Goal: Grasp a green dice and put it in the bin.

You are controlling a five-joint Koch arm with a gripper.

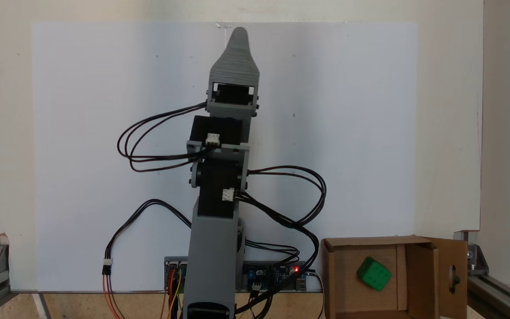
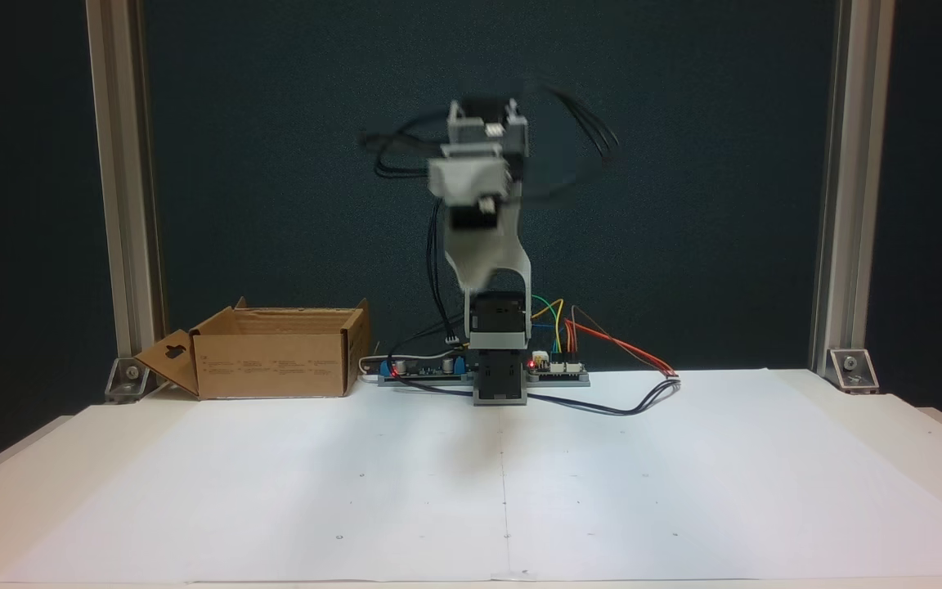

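The green dice (image 1: 373, 274) lies on the floor of the bin (image 1: 421, 279), a brown cardboard box beside the arm's base. In the other fixed view the bin (image 2: 271, 360) stands at the back left, and its walls hide the dice. My gripper (image 1: 238, 33) reaches out towards the far edge of the white sheet, far from the bin, and nothing shows in it. From above a single grey tapered jaw covers the other. From the front the gripper (image 2: 483, 278) is raised above the table and blurred, so I cannot make out how the jaws stand.
A controller board (image 2: 557, 370) with a red light and loose cables (image 2: 626, 405) sits at the arm's base. Aluminium posts (image 2: 835, 188) stand at the back corners. A white sheet (image 2: 504, 483) covers the table in front of the arm.
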